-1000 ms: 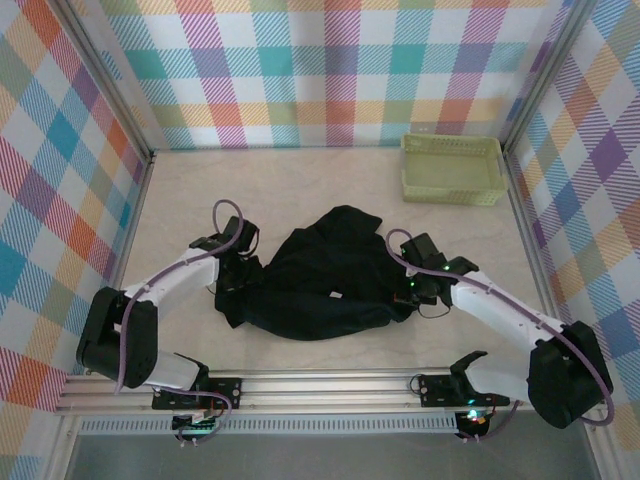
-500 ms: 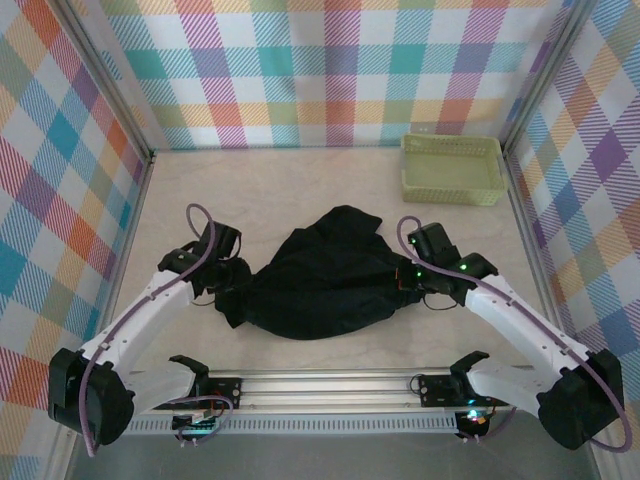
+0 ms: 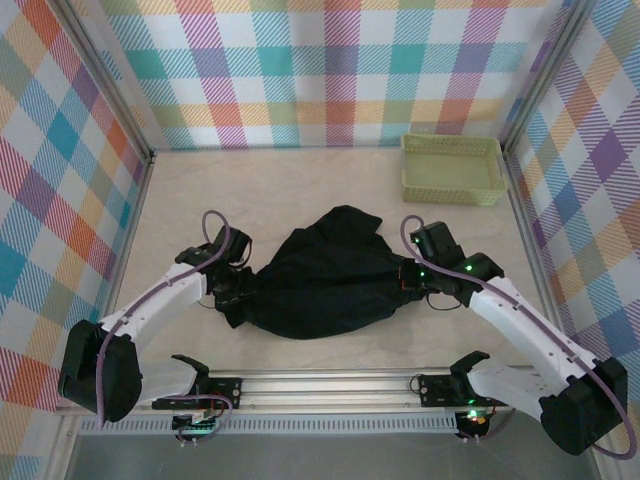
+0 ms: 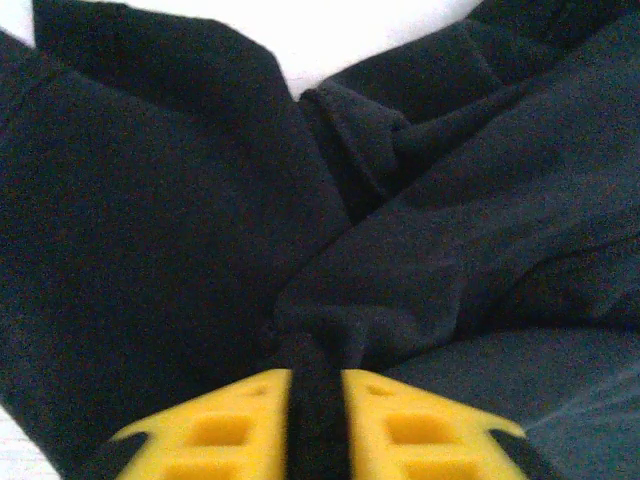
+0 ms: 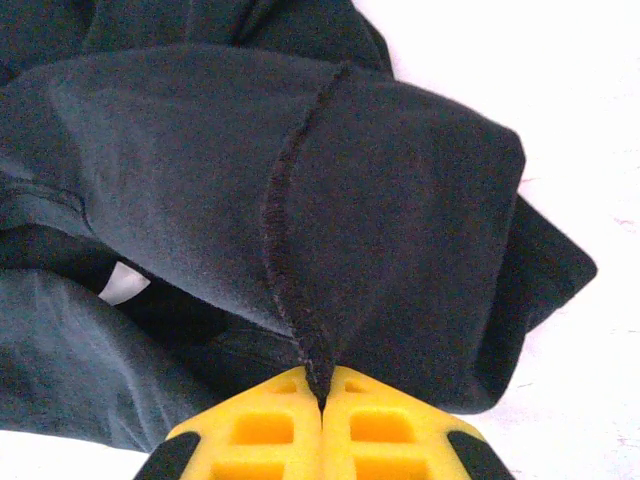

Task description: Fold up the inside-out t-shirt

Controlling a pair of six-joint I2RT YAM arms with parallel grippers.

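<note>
The black inside-out t-shirt (image 3: 320, 280) lies crumpled in the middle of the table, stretched a little between the two arms. My left gripper (image 3: 236, 288) is shut on a bunch of its fabric at the shirt's left end; the yellow fingers (image 4: 220, 425) pinch a thick fold of the t-shirt (image 4: 420, 220). My right gripper (image 3: 408, 277) is shut on the shirt's right end, where the yellow fingers (image 5: 385, 425) clamp a stitched seam of the t-shirt (image 5: 400, 210). A small white patch (image 5: 122, 283) shows under a fold.
A pale green plastic basket (image 3: 452, 169) stands at the back right corner. Plaid walls enclose the table on three sides. A metal rail (image 3: 330, 385) runs along the near edge by the arm bases. Bare tabletop (image 3: 260, 190) lies behind the shirt.
The left arm swung outward, then came back in, still holding the shirt's left end. The right gripper moved slightly up and right with the fabric, pulling the shirt flatter and wider.
</note>
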